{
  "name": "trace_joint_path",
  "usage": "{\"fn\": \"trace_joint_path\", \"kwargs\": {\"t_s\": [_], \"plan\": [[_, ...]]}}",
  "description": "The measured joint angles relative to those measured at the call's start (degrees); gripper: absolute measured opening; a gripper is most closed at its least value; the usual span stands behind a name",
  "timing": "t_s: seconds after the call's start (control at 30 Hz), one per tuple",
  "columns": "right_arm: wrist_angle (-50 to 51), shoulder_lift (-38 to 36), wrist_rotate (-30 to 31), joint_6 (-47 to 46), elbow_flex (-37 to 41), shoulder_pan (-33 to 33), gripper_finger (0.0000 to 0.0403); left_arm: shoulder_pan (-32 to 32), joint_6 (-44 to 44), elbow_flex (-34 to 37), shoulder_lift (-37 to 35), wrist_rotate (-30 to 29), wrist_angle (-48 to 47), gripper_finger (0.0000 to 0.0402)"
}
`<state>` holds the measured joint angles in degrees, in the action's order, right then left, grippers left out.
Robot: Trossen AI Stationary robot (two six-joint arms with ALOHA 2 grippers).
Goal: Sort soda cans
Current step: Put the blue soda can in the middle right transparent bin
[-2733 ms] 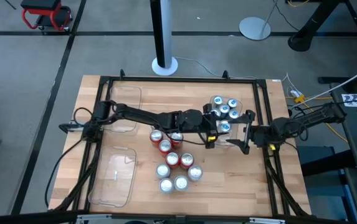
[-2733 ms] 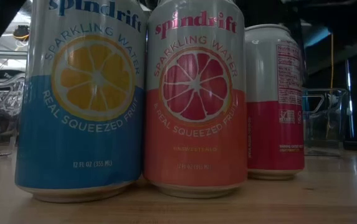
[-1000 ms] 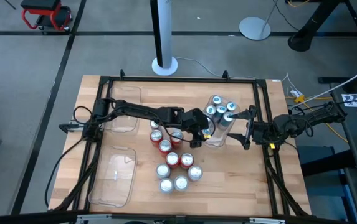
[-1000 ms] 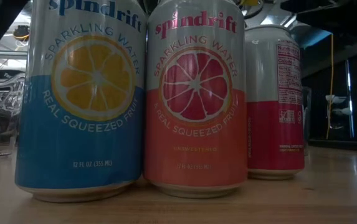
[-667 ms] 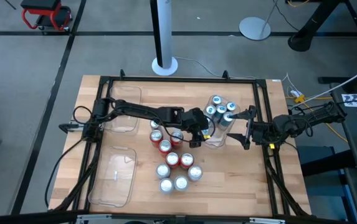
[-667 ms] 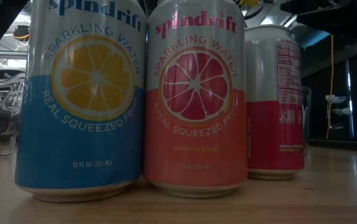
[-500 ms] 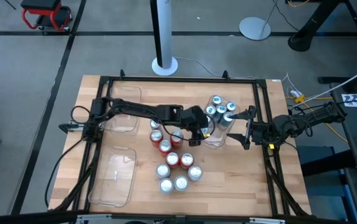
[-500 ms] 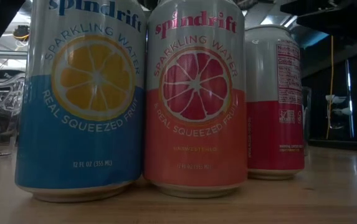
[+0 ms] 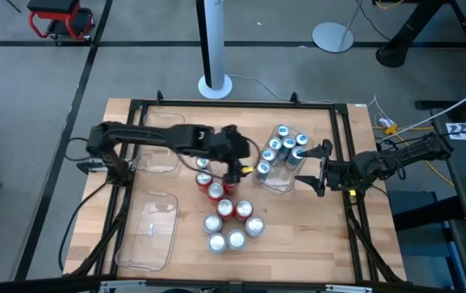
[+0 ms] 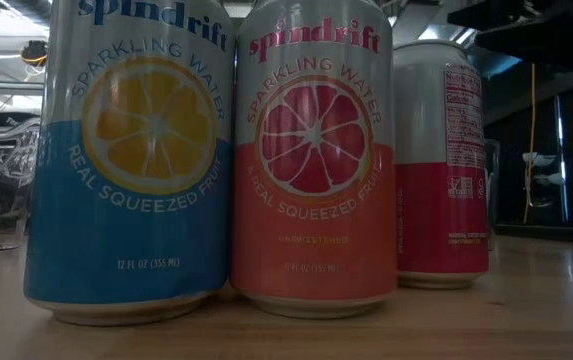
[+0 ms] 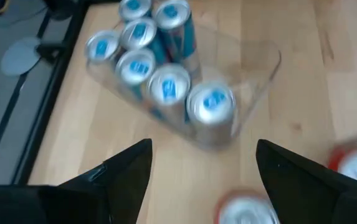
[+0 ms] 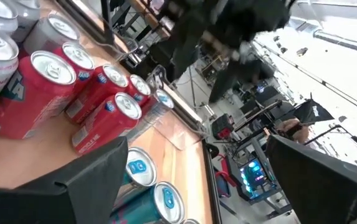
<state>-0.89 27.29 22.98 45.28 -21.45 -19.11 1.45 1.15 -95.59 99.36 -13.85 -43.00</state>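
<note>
Soda cans sit in three lots on the wooden table [image 9: 314, 236]. Blue cans [image 9: 285, 145], seven by the left wrist view, stand upright packed inside a clear tray [image 9: 275, 185] on the right half of the table. Red cans [image 9: 216, 190] stand loose near the middle, touching each other in a short string. Silver-topped cans [image 9: 226, 238] cluster at the near end of that string, bodies not readable from above. Low view: a blue lemon can [image 10: 131, 160], a pink grapefruit can [image 10: 311, 160] touching it, and a red-and-silver can [image 10: 441, 160] behind, all upright on the wood.

Left gripper [image 9: 239, 169] hangs over the table centre, between the red cans and the clear tray, just beside both. Jaws spread apart, nothing between them; left wrist view shows bare wood in the gap, the blue cans ahead of the fingertips [image 11: 131, 171] and blurred red can tops at the frame edge.

Right gripper [image 9: 318, 167] is just beside the clear tray's right side, level with the blue cans. Jaws wide apart, holding nothing; right wrist view shows red cans and two blue tops beyond the fingers [image 12: 97, 171].

Two more clear trays [image 9: 153, 232] lie on the left side of the table, well apart from the cans.
</note>
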Motion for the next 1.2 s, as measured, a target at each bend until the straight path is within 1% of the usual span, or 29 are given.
{"fn": "trace_joint_path", "kwargs": {"t_s": [0.1,0.23,0.3,0.4,0.53,0.67,0.83,1.03,1.2], "plan": [[-0.2,1.9,0.0,0.1,0.0,0.0,0.038,2.4,-3.1,1.7,-4.2,-4.7,-5.3,0.0276],[-2.0,5.1,0.0,0.2,0.0,0.0,0.038,5.1,-10.8,5.8,-9.2,-9.1,-13.8,0.0276],[-4.0,6.6,0.0,0.8,0.0,0.0,0.038,6.0,-14.5,8.5,-12.0,-11.2,-16.2,0.0276],[-7.8,8.9,0.2,3.1,0.0,0.0,0.038,5.7,-19.6,13.5,-15.4,-12.4,-16.9,0.0276],[-11.9,11.6,0.4,4.8,0.0,0.0,0.038,3.5,-24.0,19.4,-17.5,-12.5,-16.7,0.0276],[-15.8,13.2,0.4,7.7,0.0,0.0,0.038,0.7,-26.9,23.0,-17.7,-11.4,-16.2,0.0276],[-23.6,13.9,0.4,12.7,0.0,0.0,0.038,-3.6,-30.2,26.7,-17.6,-5.6,-12.9,0.0276],[-30.9,13.9,0.4,18.2,0.0,0.0,0.038,-6.8,-30.8,28.0,-17.6,-2.5,-10.0,0.0276],[-32.8,14.2,0.4,21.0,0.0,0.0,0.038,-6.7,-30.7,28.0,-17.6,-0.1,-9.8,0.0276]]}}
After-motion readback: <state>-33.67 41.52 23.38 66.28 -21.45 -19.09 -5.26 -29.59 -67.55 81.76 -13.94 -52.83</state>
